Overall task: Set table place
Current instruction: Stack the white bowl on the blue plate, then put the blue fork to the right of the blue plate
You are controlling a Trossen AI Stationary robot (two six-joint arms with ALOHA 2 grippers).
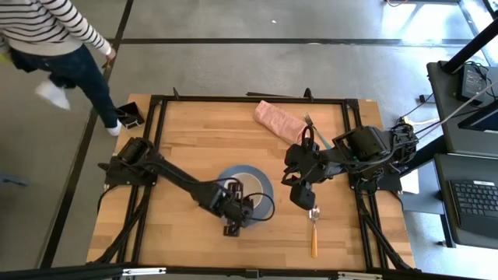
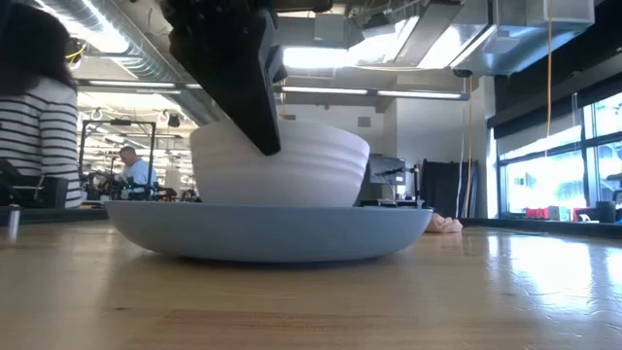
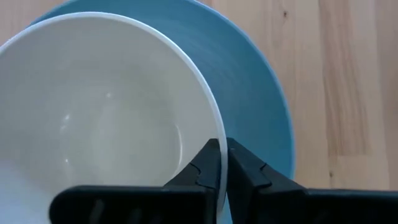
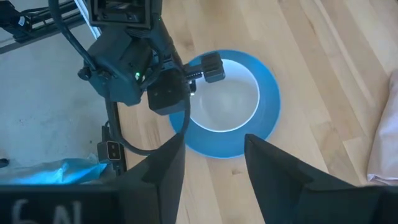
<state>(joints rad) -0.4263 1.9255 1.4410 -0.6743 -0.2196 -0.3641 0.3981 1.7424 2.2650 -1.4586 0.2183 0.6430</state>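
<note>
The white bowl (image 3: 93,124) sits in the round grey-blue plate (image 3: 261,93) near the middle of the table (image 1: 194,132); both show in the low view, the bowl (image 2: 292,165) resting on the plate (image 2: 272,228). My left gripper (image 3: 222,146) is shut on the bowl's rim, and in the high view (image 1: 237,208) it stands at the plate's near side. My right gripper (image 4: 214,140) is open and empty, hovering right of the plate (image 1: 302,193). The orange-handled spoon (image 1: 313,232) lies near the front right. The fork (image 1: 310,124) lies at the far right, its handle partly under the right arm. My left gripper pinches the bowl's rim (image 3: 213,121) on the bowl's near side, one finger (image 3: 205,165) inside the bowl and one (image 3: 249,168) outside. The fingers come from above, slanting down (image 2: 248,87). The bowl stands upright with its base on the plate.
A pink cloth (image 1: 278,120) lies at the table's far edge, beside the fork. A person in a striped top (image 1: 54,35) walks on the floor beyond the far left corner. Bare wood shows left of the plate and along the near edge.
</note>
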